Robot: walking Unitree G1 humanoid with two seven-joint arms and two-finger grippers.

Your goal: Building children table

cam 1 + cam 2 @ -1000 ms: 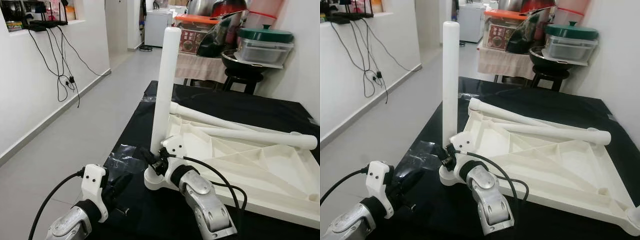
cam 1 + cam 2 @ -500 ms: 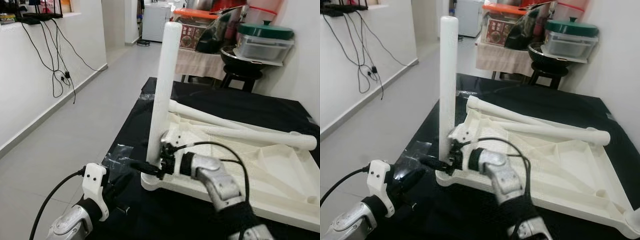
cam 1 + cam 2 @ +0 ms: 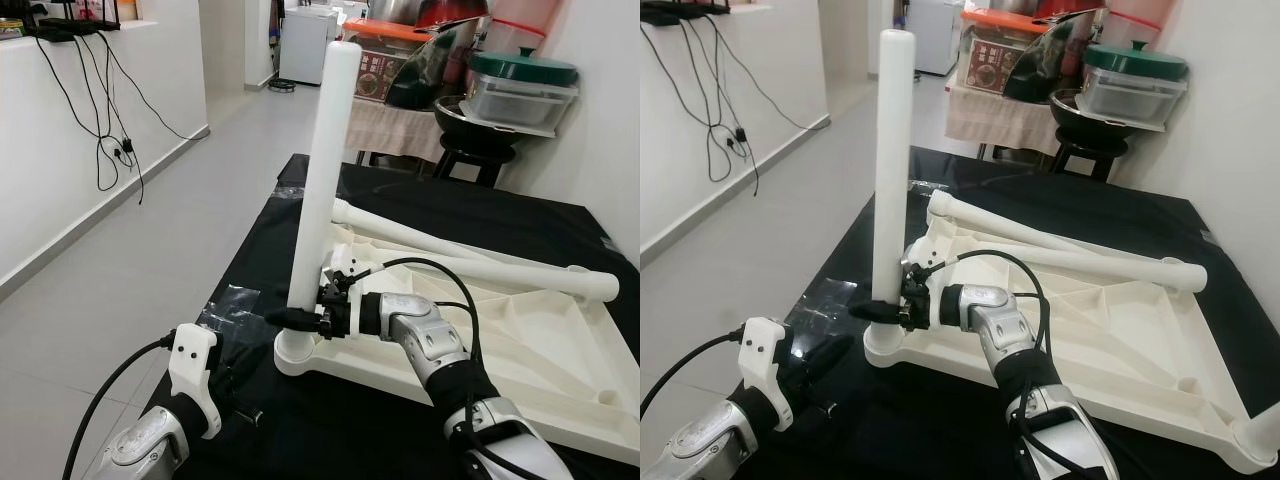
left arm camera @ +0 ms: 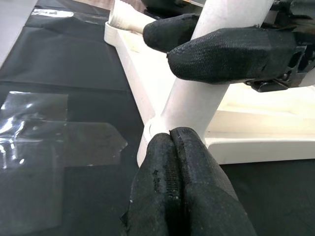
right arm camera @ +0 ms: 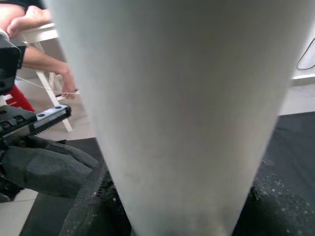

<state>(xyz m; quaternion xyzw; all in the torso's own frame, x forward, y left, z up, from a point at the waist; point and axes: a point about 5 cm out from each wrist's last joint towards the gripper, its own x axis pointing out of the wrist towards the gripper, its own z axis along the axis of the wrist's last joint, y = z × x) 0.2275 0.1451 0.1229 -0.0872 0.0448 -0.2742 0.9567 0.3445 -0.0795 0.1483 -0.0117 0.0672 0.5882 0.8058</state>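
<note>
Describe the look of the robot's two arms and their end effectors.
Both arms are silver metal with black joints. The left arm carries a white bracket at the wrist and a looping black cable. The right arm trails thin black cables. Each end effector, left and right, has two long black, textured fingers.

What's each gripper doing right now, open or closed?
Left gripper: shut, empty, beside the leg's base.
Right gripper: shut on the upright table leg.

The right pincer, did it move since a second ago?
Yes. The right pincer swung from the near side of the upright white leg to reach in from the tabletop side, now clamping the leg's base.
</note>
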